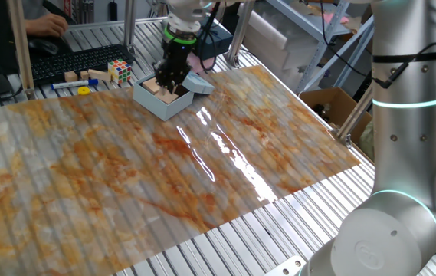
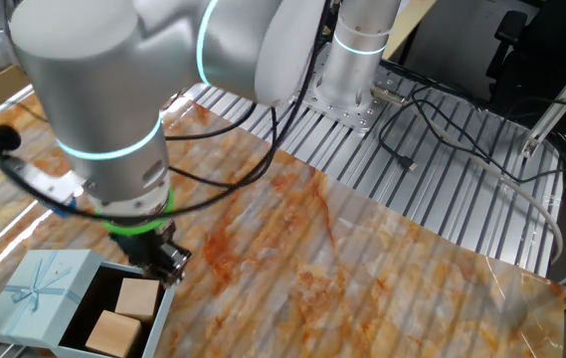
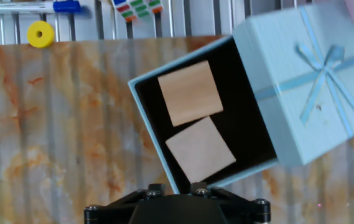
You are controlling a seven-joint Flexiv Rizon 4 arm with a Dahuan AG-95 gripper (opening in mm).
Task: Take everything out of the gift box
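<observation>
The pale blue gift box [image 1: 165, 103] stands open at the far side of the table, its ribboned lid [image 3: 307, 81] folded back beside it. In the hand view two tan wooden blocks [image 3: 190, 93] [image 3: 200, 149] lie side by side on the box's dark inside [image 3: 251, 134]. Both blocks also show in the other fixed view [image 2: 138, 296] [image 2: 113, 331]. My gripper [image 3: 177, 186] hovers just above the box's near edge, nearly closed and empty. It also shows in both fixed views [image 1: 172, 83] [image 2: 166, 264], close over the box [image 2: 153, 323].
A Rubik's cube [image 1: 120, 71], a yellow ring [image 3: 40, 33], a blue marker [image 3: 33, 7] and small wooden cubes [image 1: 70, 76] lie to the left of the box. A keyboard [image 1: 72, 61] and a dark navy box [image 1: 214, 42] are further back. A cardboard carton [image 1: 332, 103] stands off the table's right edge.
</observation>
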